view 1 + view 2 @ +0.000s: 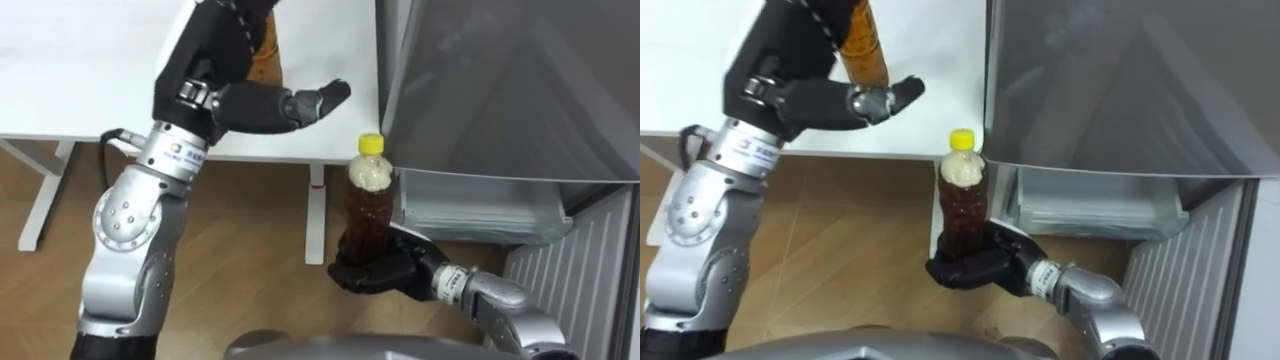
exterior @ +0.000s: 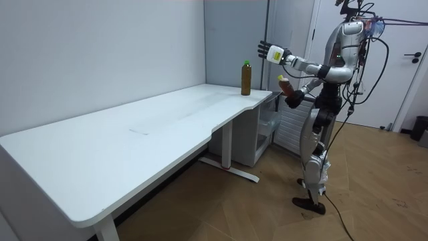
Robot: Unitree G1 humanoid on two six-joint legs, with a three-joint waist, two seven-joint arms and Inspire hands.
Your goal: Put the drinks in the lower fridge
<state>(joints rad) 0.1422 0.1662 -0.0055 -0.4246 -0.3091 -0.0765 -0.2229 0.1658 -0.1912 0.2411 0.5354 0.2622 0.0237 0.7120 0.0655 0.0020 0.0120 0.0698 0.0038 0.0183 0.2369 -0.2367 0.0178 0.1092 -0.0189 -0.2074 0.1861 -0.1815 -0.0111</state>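
The robot stands at the far end of the white table (image 2: 167, 127), with the grey fridge (image 1: 1110, 90) on its right, hard by the table's corner. Its right hand (image 1: 375, 272) is wrapped round the lower body of a brown drink bottle (image 1: 367, 205) with a yellow cap (image 1: 371, 144). The bottle is held upright in the air, off the table's edge on the robot's side and just beside the fridge's open lower compartment (image 1: 470, 205). A 2nd bottle (image 1: 862, 40) stands on the table near that corner (green-capped in the room view). The left hand (image 1: 250, 100) is raised close to it with thumb out and fingers spread, gripping nothing.

The step in hand looks to be carrying 1 drink into the lower compartment. To do it well:

- **Grip:** it should stay low and firm, with the bottle kept vertical as the arm swings right and down.
- **Clearance:** the cap is the tallest point, so it has to pass under the bottom edge of the upper door (image 1: 500, 90) while the base clears the compartment's front lip.
- **Release:** the base should rest flat inside before the fingers let go, or the bottle may tip.
- **Placement:** setting it toward 1 side would leave room for the 2nd bottle.
- **Left arm:** it should stay clear of the bottle on the table, which stands near the edge and could topple.
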